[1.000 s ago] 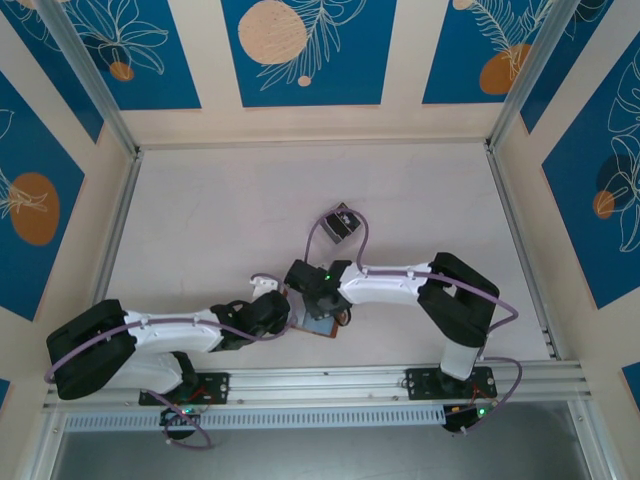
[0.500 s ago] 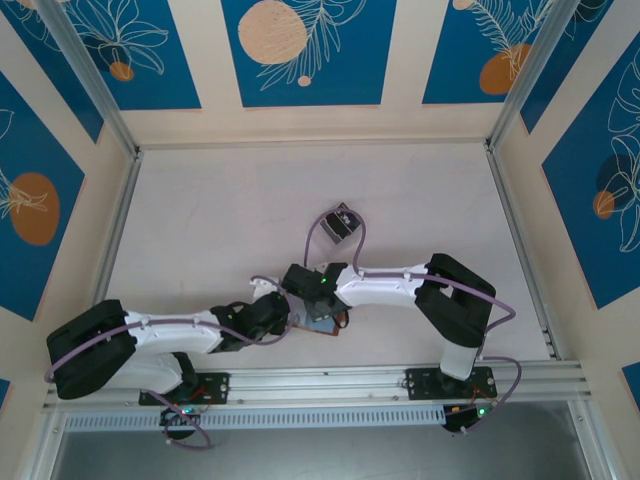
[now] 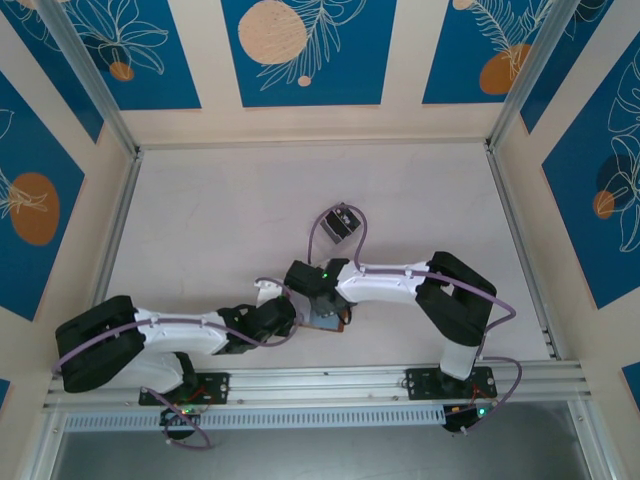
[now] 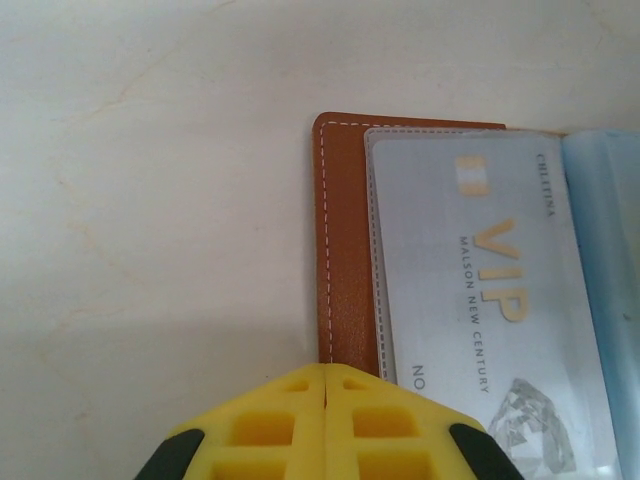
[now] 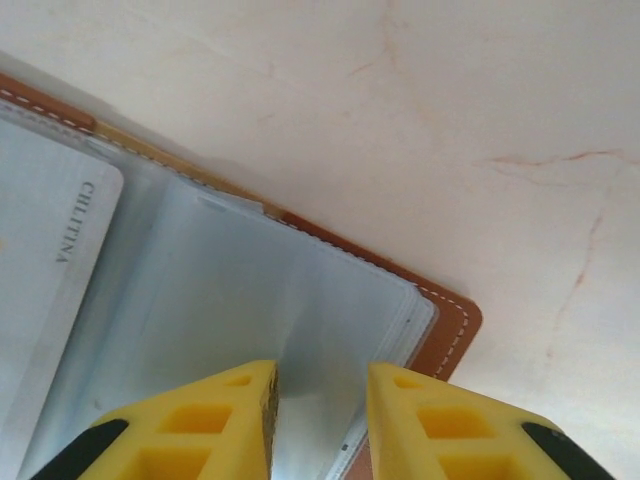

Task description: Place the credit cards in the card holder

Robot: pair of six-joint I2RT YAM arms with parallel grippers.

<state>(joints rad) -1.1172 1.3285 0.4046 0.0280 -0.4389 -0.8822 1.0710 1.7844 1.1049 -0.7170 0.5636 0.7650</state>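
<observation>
Brown card holder [image 4: 345, 250]: left tool [image 4: 325, 372] pressed together at its edge, right tool [image 5: 320, 385] slightly spread, angled down over pockets [image 5: 250, 300].

Card [image 4: 470, 300] in the wallet [image 4: 345, 260] pocket: "VIP", "MALSON NEW CENTURY" and "CHLITINA" are printed on it; "NO" is cut off below.

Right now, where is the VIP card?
The VIP card lies in a clear pocket of the card holder, right of centre in the left wrist view, ahead of the left end effector.
</observation>
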